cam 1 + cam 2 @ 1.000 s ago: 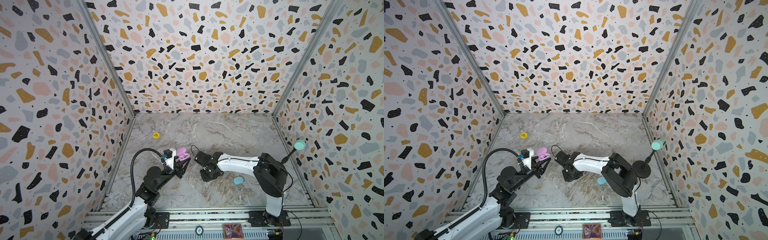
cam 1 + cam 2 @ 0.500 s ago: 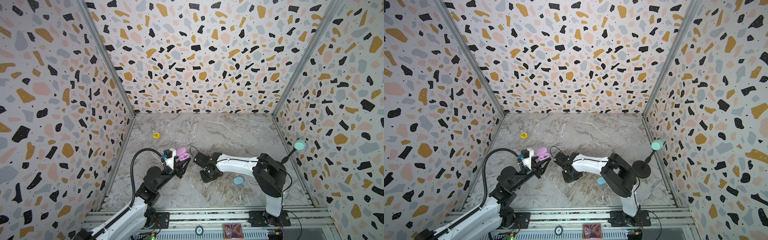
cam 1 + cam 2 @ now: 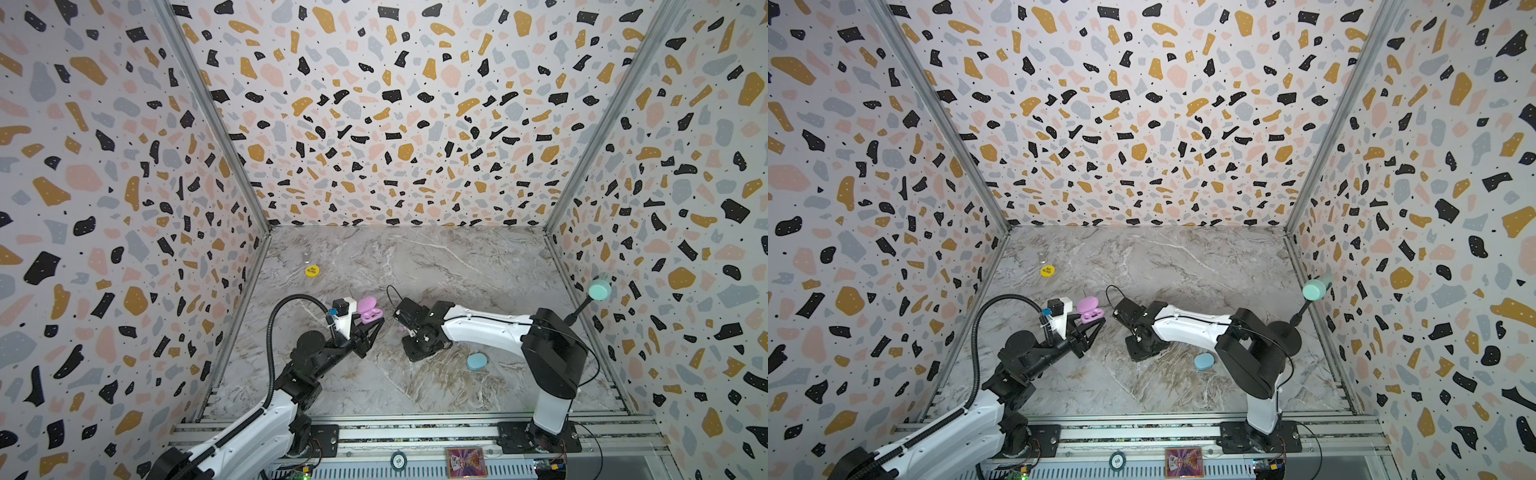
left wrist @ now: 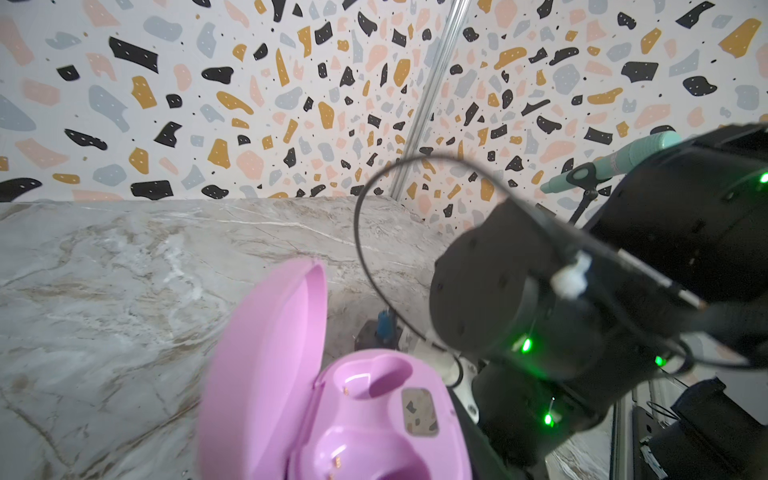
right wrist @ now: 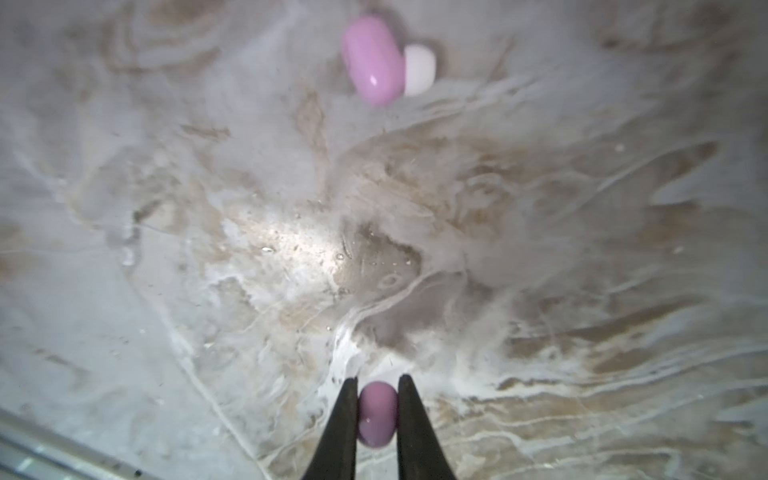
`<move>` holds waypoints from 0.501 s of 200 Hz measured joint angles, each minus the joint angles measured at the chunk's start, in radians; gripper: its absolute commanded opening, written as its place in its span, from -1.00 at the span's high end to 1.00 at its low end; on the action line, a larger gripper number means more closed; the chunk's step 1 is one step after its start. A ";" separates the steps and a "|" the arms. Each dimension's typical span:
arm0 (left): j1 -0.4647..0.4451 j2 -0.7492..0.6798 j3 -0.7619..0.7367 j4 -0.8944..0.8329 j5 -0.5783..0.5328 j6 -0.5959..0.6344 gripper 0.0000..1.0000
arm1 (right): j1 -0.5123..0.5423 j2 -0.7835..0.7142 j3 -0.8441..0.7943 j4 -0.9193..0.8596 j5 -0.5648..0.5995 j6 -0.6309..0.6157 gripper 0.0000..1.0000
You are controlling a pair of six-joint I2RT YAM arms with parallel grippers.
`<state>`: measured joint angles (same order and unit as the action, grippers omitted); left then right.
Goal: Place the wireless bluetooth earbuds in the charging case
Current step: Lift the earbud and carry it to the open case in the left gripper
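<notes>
Pink earbud [image 5: 377,411], glossy and rounded, pinched by right gripper [image 5: 379,386], second earbud [image 5: 376,60] (white-tipped) apart on open marble tabletop [image 5: 540,208], left gripper [image 3: 372,322] clamping open pink case [image 4: 365,415].

The pink earbud [image 5: 376,413] between the matt black fingers [image 5: 343,428] looks like smooth, glossy plastic — so does the loose earbud [image 5: 370,58], its white tip duller; the charging case [image 4: 365,415] is satin-smooth pink plastic; the tabletop [image 5: 540,208] — polished, marble-patterned.
</notes>
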<state>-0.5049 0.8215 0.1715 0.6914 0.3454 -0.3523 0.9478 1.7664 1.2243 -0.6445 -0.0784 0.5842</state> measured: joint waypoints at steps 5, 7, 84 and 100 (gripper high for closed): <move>0.000 0.011 0.001 0.006 0.011 0.000 0.30 | -0.016 -0.028 -0.010 0.008 -0.012 -0.008 0.77; 0.000 0.015 0.002 0.009 0.013 0.000 0.30 | -0.023 -0.041 -0.013 0.010 -0.019 -0.011 0.78; -0.044 0.214 0.100 0.159 0.152 0.004 0.30 | -0.277 -0.358 -0.065 0.000 -0.302 -0.201 0.75; -0.078 0.267 0.135 0.198 0.186 0.006 0.30 | -0.314 -0.408 -0.066 -0.019 -0.370 -0.249 0.75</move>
<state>-0.5827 1.0885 0.3065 0.8898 0.5316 -0.3458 0.6338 1.3582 1.1584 -0.6636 -0.4480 0.3347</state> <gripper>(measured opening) 0.430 0.166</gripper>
